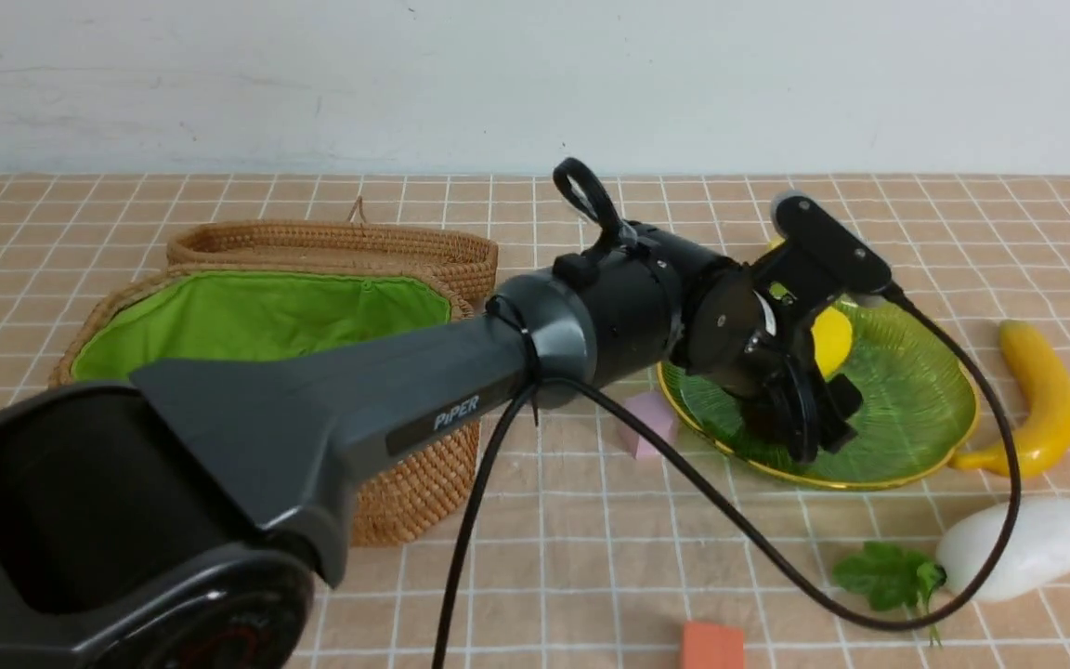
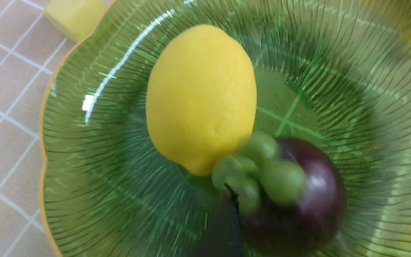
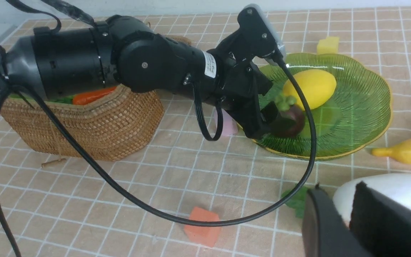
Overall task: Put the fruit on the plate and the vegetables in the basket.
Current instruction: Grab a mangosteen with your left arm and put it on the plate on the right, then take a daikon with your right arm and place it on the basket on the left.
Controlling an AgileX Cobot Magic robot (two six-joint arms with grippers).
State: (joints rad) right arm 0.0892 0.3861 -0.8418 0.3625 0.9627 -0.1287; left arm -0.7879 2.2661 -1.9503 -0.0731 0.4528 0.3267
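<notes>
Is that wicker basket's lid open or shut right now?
Open. The lid is swung back behind the basket, and the green lining inside shows in the front view.

Left arm (image 1: 358, 390) stretched forward and across to the right, wrist angled down. Left gripper (image 1: 809, 432) jaws wide apart. Right gripper (image 3: 338, 192) jaws narrowly parted.

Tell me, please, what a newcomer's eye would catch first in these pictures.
The big black left arm fills the front view's left and reaches across to the green plate, its tool open around a purple mangosteen beside a yellow lemon. Right of the plate, a banana and a white radish lie on the table.
</notes>
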